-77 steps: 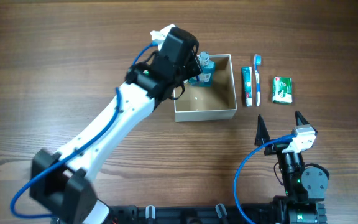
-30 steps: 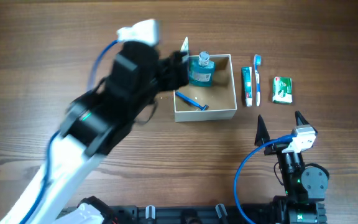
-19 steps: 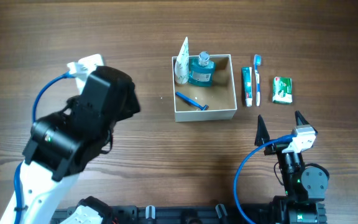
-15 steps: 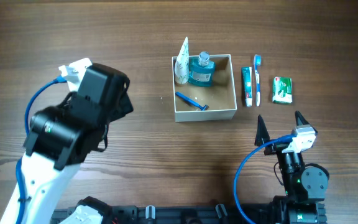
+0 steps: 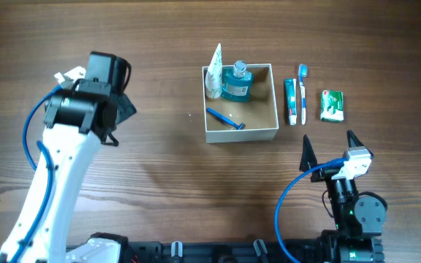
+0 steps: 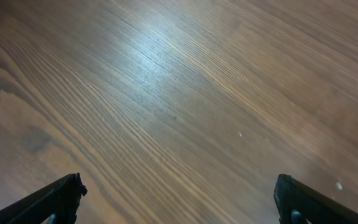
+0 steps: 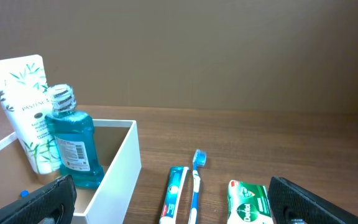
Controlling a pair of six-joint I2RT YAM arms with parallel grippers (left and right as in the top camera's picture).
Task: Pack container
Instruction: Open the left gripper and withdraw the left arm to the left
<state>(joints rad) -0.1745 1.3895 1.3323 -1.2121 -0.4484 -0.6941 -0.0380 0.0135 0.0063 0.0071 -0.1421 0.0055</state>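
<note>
The container (image 5: 275,98) is a square white-walled box with a tan floor, at mid-table. In it a blue mouthwash bottle (image 5: 237,82) stands upright, a white tube (image 5: 213,73) leans in the far left corner, and a blue razor (image 5: 225,119) lies flat. My left gripper (image 6: 178,184) is open and empty over bare wood, well left of the box. My right gripper (image 5: 328,139) is open and empty, close to the near edge, facing the box and the items beside it.
Right of the box lie a toothpaste tube (image 5: 291,102), a blue toothbrush (image 5: 302,91) and a green packet (image 5: 332,106), side by side. The white left arm (image 5: 64,161) slants across the left part of the table.
The left arm has swung away from the container to the left side of the table and its jaws have spread wider. The right arm has not moved.
</note>
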